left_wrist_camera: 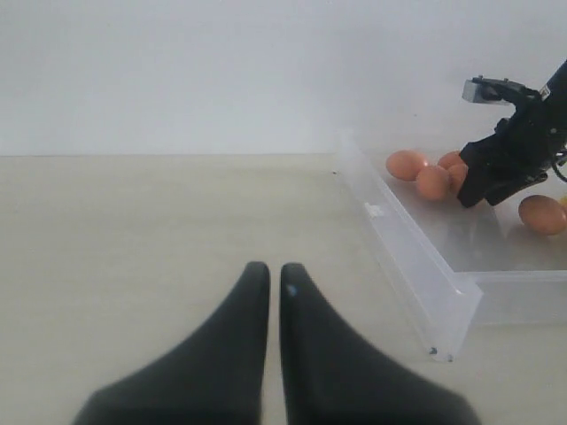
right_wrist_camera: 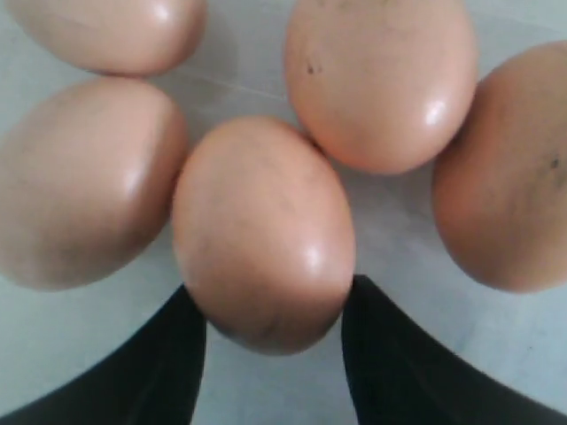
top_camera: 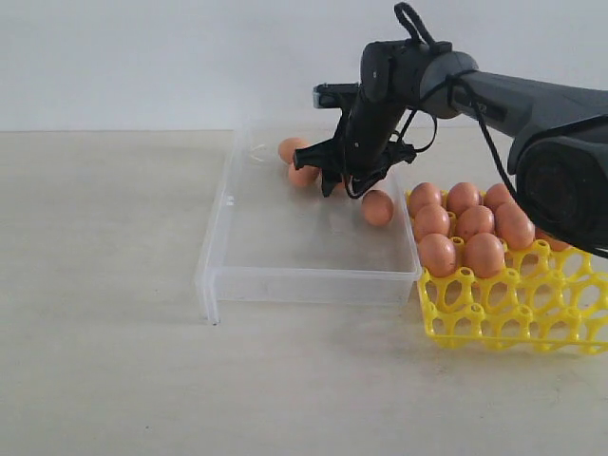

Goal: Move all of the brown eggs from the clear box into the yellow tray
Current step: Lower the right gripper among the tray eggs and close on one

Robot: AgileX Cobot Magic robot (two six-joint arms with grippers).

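Observation:
My right gripper [right_wrist_camera: 273, 297] is down in the far part of the clear box [top_camera: 309, 283], its two black fingers still part open around one brown egg [right_wrist_camera: 262, 230]. Several more brown eggs [right_wrist_camera: 381, 80] lie close around that one on the box floor. In the exterior view the right gripper [top_camera: 344, 185] hides most of this cluster; two eggs [top_camera: 290, 149] show beside it and a single egg [top_camera: 377, 207] lies nearer the yellow tray [top_camera: 513, 313]. The tray holds several eggs [top_camera: 461, 223] in its far cells. My left gripper [left_wrist_camera: 275, 270] is shut and holds nothing, above bare table left of the box.
The yellow tray stands right against the clear box's right end. The box's low transparent wall [left_wrist_camera: 416, 266] lies between my left gripper and the eggs. The tray's near cells [top_camera: 494, 328] hold nothing. A pale wall backs the table.

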